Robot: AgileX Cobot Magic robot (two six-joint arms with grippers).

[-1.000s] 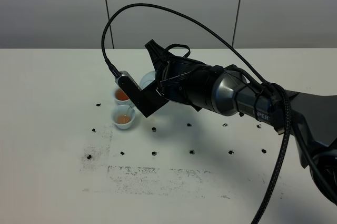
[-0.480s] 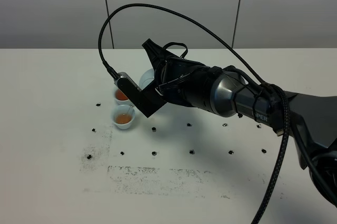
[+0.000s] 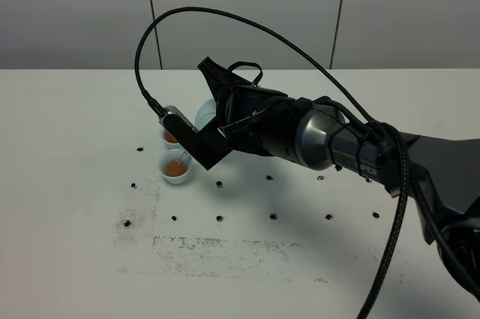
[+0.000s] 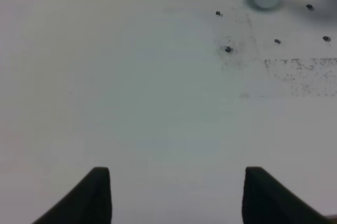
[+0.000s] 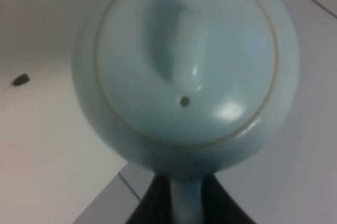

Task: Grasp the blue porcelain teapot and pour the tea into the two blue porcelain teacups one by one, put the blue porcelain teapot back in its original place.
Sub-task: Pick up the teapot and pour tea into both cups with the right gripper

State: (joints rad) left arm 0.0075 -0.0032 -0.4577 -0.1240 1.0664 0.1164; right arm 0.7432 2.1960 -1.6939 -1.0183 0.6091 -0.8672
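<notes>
Change: the right gripper (image 3: pixel 223 122) has crept slightly left and farther, carrying the blue porcelain teapot (image 3: pixel 207 114) with it.
Teapot: aloft, just right of the far teacup (image 3: pixel 172 138), and partly behind the right gripper; spout hidden by the wrist camera block (image 3: pixel 196 144).
Meaning: far cup and near teacup (image 3: pixel 177 170) both show amber tea; pouring looks nearly done, return pending.
Left gripper (image 4: pixel 176 195): released, empty, over bare table (image 3: pixel 75 184).
Around: black dots (image 3: pixel 220 218); nothing blocks.

White table (image 3: pixel 67 274) dotted with small black marks (image 3: pixel 274 216), smudged grey near its front edge; grey panelled wall (image 3: pixel 247 11) behind.
</notes>
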